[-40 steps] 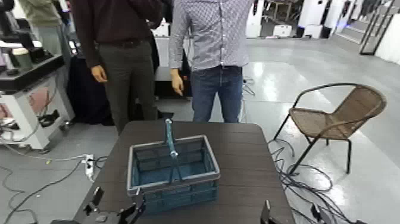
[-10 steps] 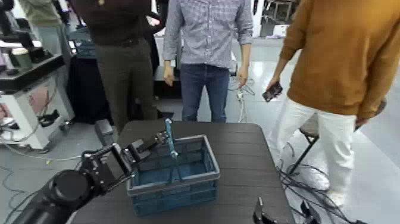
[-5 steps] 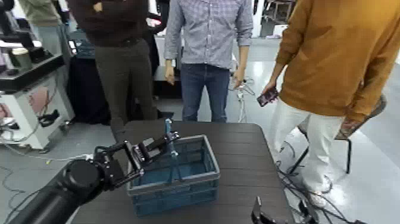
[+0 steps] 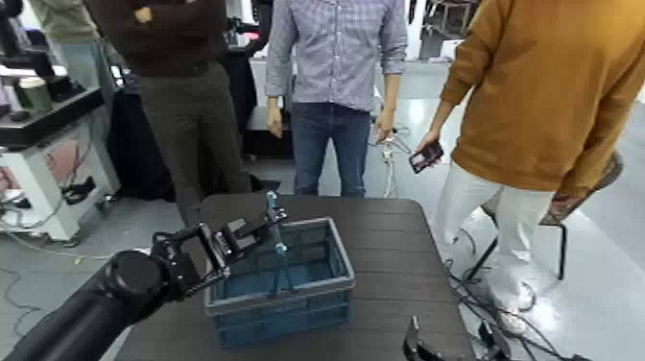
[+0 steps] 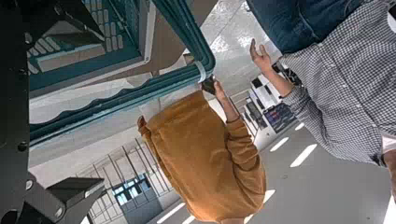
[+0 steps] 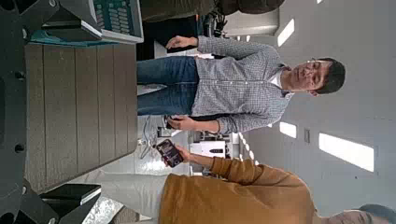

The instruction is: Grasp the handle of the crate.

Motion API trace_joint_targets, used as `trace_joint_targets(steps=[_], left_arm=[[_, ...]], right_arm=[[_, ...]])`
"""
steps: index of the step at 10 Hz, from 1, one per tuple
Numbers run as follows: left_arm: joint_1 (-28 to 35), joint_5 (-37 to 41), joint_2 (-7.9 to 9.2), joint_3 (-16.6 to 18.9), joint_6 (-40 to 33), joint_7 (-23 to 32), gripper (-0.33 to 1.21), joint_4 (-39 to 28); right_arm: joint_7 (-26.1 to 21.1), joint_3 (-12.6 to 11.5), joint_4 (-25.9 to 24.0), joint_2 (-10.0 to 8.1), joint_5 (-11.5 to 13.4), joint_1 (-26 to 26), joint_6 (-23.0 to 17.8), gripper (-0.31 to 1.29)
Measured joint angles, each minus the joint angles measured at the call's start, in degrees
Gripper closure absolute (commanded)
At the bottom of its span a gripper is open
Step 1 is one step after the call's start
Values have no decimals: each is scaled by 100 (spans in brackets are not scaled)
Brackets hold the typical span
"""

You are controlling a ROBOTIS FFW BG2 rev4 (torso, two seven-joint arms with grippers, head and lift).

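Note:
The dark blue crate (image 4: pixel 280 288) with a grey rim sits on the dark table, toward its near left. Its thin teal handle (image 4: pixel 273 223) stands upright over the middle. My left gripper (image 4: pixel 265 223) reaches in from the left at the upper part of the handle. In the left wrist view the handle (image 5: pixel 140 91) runs across between the two spread fingers of the left gripper (image 5: pixel 75 105), which is open and not clamped on it. The crate's slotted wall (image 5: pixel 84 47) lies just beyond. My right gripper (image 4: pixel 451 344) waits open at the table's near right edge.
Three people stand close behind and beside the table (image 4: pixel 394 259): one in a dark top (image 4: pixel 187 86), one in a checked shirt (image 4: pixel 336 58), one in an orange sweater (image 4: pixel 547 96) holding a phone at the right. A workbench (image 4: pixel 43 134) stands at the left, with cables on the floor.
My left arm has pushed forward and right, bringing its fingers to either side of the handle. The person in orange has stepped in at the right. The right arm is still.

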Motion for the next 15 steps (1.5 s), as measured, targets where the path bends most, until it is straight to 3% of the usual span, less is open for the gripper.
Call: trace_joint_targets(steps=[1, 3, 4, 11, 15], left_arm=[[-11, 0, -1, 0, -51, -2, 72, 36], [-20, 1, -8, 7, -93, -20, 105, 71], [-21, 1, -9, 9, -96, -28, 113, 80], [95, 0, -17, 17, -18, -110, 120, -11], [551, 83, 21, 267, 76, -63, 120, -863]], right_arm=[[7, 2, 7, -4, -14, -8, -2, 15], [8, 2, 28, -9, -52, -20, -7, 15], [15, 2, 38, -12, -69, -26, -10, 15], [16, -10, 62, -45, -123, -46, -28, 15], [8, -45, 59, -44, -125, -18, -45, 15]])
